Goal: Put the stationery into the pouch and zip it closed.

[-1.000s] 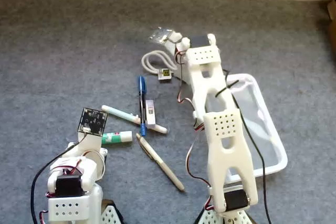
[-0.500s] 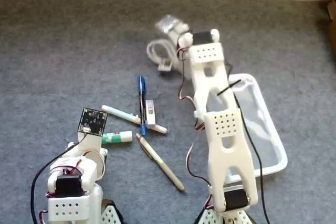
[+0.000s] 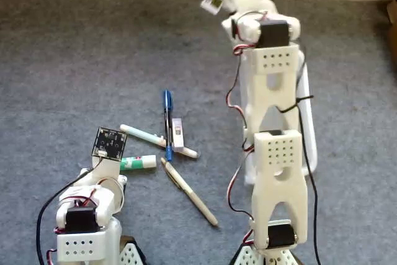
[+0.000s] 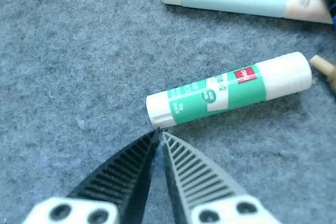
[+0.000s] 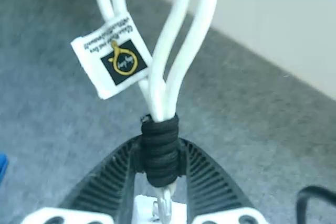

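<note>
my right gripper [image 5: 160, 142] clamps white looped cord [image 5: 181, 35] at its black wrap [image 5: 159, 158], raised far right | reckon light, floppy; wrap is the firm hold | left gripper [image 4: 160, 136] closed empty beside green-and-white glue stick [image 4: 226, 90]

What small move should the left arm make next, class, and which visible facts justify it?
Probably open the left end effector and ease it around the glue stick: its jaws are shut, tips at the stick's white end, while the right end effector holds the white cord aloft.
</note>
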`<state>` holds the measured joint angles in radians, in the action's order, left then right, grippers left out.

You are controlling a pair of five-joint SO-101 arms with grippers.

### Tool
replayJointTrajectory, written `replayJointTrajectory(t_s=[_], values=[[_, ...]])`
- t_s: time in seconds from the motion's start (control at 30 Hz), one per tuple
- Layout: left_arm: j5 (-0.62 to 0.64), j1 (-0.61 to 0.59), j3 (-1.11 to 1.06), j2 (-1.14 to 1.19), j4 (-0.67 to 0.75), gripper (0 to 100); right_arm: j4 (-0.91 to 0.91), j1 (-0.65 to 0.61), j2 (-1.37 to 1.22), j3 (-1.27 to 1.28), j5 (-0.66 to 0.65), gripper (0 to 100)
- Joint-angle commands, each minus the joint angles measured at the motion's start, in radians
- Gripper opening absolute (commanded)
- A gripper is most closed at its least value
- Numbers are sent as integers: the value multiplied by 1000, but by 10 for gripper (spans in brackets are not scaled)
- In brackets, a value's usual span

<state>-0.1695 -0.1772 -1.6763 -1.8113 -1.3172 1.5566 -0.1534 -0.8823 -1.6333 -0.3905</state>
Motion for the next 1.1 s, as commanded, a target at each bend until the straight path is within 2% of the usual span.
replayJointTrajectory(t_s=[0.0,0.13,0.63,0.97,1.07], values=[[-8,-8,-19,-8,-5,7,-39,22,153,-128,66,5],[-8,-8,-19,-8,-5,7,-38,21,243,-128,100,5],[-8,-8,-19,-8,-5,7,-101,1,472,-128,101,5],[-8,-8,-19,-8,-5,7,213,-116,504,-128,104,5],[-8,-8,-19,-8,-5,7,211,-105,496,-127,206,5]])
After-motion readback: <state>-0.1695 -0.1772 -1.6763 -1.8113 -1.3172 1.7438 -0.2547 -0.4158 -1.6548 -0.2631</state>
